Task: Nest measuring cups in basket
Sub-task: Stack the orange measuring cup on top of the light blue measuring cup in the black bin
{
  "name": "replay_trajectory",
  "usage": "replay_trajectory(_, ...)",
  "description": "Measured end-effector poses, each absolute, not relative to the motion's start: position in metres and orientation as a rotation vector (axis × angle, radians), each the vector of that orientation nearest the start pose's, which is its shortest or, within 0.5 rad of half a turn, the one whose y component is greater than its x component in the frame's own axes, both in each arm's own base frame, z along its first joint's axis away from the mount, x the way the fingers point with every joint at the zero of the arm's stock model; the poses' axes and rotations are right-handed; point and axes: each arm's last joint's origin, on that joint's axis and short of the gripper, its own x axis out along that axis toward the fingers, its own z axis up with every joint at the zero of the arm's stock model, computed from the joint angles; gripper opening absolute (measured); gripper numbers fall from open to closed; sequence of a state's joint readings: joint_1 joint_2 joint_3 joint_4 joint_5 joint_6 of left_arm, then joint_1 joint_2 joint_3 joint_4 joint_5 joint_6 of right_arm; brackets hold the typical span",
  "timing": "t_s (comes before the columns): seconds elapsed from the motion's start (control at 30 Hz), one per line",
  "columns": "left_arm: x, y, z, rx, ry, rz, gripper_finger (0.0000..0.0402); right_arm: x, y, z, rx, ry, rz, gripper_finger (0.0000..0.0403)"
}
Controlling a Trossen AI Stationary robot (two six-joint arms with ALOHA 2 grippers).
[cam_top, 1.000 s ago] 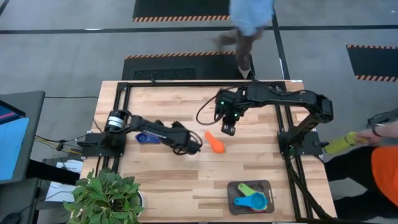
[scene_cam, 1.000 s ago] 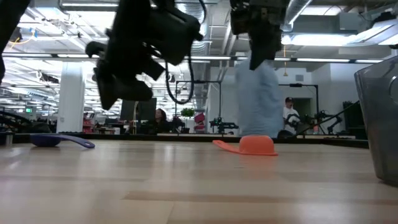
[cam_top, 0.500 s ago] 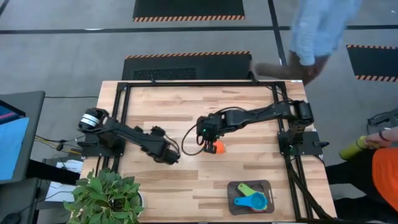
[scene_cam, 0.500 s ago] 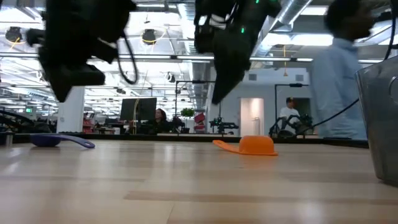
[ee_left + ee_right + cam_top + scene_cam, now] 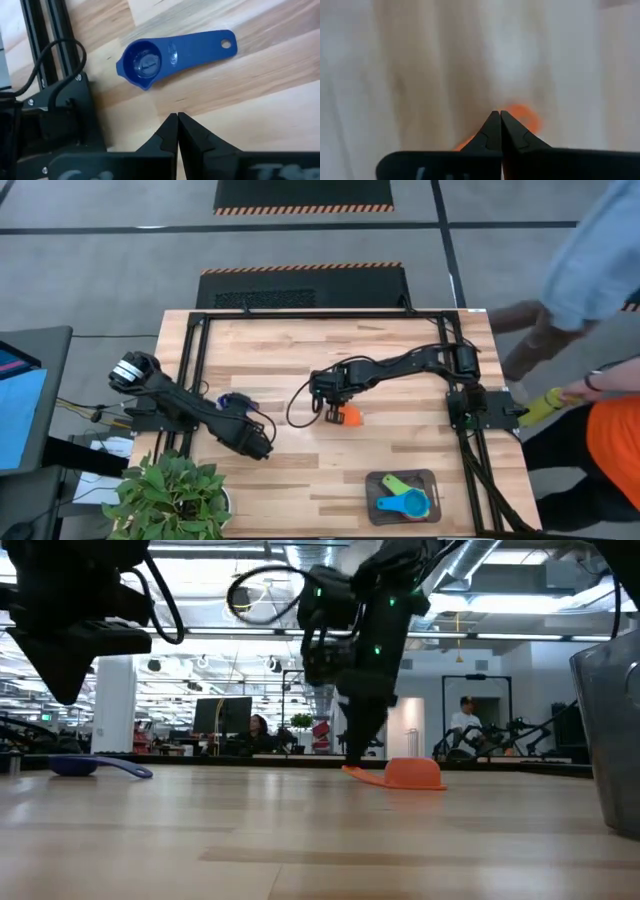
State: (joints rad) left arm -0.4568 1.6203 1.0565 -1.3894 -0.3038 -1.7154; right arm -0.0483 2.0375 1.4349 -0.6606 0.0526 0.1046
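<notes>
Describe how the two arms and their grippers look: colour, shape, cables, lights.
Both arms are dark, jointed and slim. The left arm has a silvery round cap at its shoulder end. A black cable loops off the right arm near its wrist, where small green lights glow. The left gripper and right gripper each end in two black, tapering, pointed fingers.

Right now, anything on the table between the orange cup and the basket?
Nothing visible. In the high view the orange cup lies mid-table with the right gripper down at its handle end, jaws shut. Only bare wood shows between it and the basket at the near right. The blue cup is far left.
</notes>
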Motion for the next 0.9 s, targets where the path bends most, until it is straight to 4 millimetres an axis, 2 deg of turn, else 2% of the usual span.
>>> replay_trajectory(0.1, 0.216, -0.098, 0.198, -0.529, 1.239, 1.289, 0.0, 0.404, -0.021, 0.143, 0.147, 1.318, -0.091, 0.0014)
replay_trajectory(0.2, 0.217, -0.098, 0.198, -0.539, 1.238, 1.286, 0.0, 0.401, -0.02, 0.146, 0.202, 1.35, -0.104, 0.0021)
replay_trajectory(0.27, 0.217, -0.099, 0.198, -0.548, 1.234, 1.279, 0.0, 0.399, -0.017, 0.16, 0.197, 1.332, -0.102, 0.002)
replay_trajectory(0.43, 0.219, -0.099, 0.197, -0.561, 1.224, 1.269, 0.0, 0.392, -0.015, 0.224, 0.161, 1.139, -0.123, 0.0007)
replay_trajectory(0.63, 0.22, -0.1, 0.197, -0.571, 1.213, 1.259, 0.0, 0.366, -0.02, 0.255, 0.132, 1.163, -0.194, 0.0021)
replay_trajectory(0.73, 0.221, -0.1, 0.196, -0.572, 1.204, 1.255, 0.0, 0.357, -0.016, 0.249, 0.118, 1.227, -0.182, 0.0035)
replay_trajectory(0.9, 0.223, -0.1, 0.196, -0.56, 1.156, 1.245, 0.0, 0.34, -0.002, 0.214, 0.068, 1.399, -0.107, 0.0051)
